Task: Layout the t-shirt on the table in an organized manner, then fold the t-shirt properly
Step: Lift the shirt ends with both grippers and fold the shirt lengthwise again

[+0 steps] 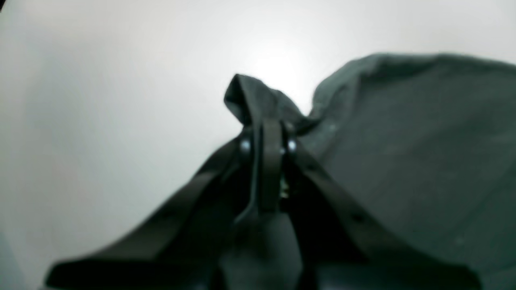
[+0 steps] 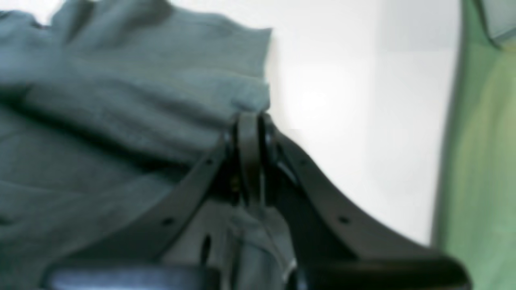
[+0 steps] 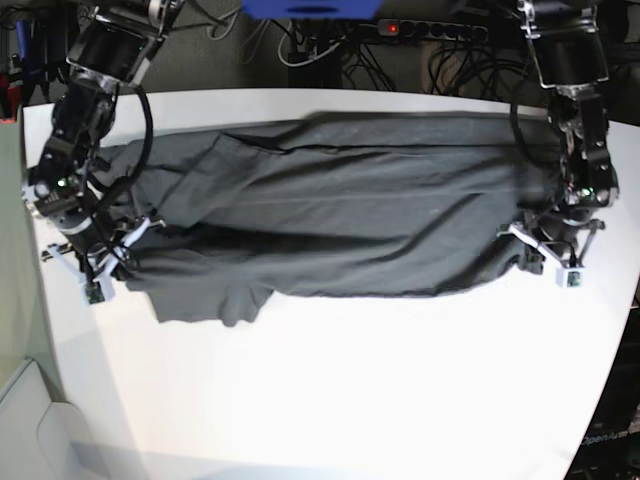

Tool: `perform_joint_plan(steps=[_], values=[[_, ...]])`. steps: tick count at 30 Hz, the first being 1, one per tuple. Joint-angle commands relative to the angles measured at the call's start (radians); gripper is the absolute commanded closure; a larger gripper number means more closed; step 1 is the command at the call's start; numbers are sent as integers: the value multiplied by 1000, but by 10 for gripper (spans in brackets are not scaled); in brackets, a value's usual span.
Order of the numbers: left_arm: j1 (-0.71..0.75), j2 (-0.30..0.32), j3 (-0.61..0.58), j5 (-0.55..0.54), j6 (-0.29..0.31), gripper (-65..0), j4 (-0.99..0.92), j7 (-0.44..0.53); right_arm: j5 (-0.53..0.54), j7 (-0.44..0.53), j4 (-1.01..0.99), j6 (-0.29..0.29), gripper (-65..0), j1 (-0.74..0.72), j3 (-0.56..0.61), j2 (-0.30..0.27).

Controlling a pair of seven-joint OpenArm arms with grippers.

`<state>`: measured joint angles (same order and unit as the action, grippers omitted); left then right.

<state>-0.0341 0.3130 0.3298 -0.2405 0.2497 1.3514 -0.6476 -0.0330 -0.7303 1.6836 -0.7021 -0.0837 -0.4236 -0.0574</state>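
item: t-shirt [image 3: 340, 220], one, dark charcoal-grey, soft fabric, short sleeves. lies on the white table [image 3: 360, 390], stretched sideways between the two arms across the far half of the top.

progress: layout stage, partly done as judged. the cloth is pulled out long, yet it is not flat: long creases run along its length, the far edge is rolled over, and one sleeve [image 3: 215, 300] hangs out toward the near edge of the table beside the right arm. no fold is made yet. left to do, by my reckoning: smooth the body, set the sleeves straight, then fold.

left gripper [image 1: 268, 133]: jaws clenched on a bunched corner of the shirt. a peak of fabric sticks up just beyond the tips; the main spread of cloth lies off to one side of the jaws, bare table on the other side.

right gripper [image 2: 250, 121]: jaws clenched on the shirt's edge. rumpled layers of fabric lie beside and beyond the tips on one side, bare table on the other, with a green surface [image 2: 479, 161] farther out past the table edge.

look of the cloth: matte, limp, thin enough to crease readily; ridges gather toward each gripped end. neck opening and label are not made out in these views.
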Motion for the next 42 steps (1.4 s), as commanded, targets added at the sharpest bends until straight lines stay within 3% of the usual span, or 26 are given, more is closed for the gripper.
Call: perform_joint_plan(steps=[1,7,17,31,42], values=[[-10,15,4,-6,4,-23,38,24,14,27,40,4,0,-6,-2,-8],[75,21,9,-4,3,-22,127,24,14,27,148,4,0,86,-4,-6],[175,-27,226,-6,10,-22,282,13,14,27,290,4,0,177,-5,34],[345,-27,237,-16,12,-22,417,12,61,30,318,4,0,310,-139,51],[434,-27,237,-16,13,-22,429,12,61,36,312,4,0,404,-139,51]])
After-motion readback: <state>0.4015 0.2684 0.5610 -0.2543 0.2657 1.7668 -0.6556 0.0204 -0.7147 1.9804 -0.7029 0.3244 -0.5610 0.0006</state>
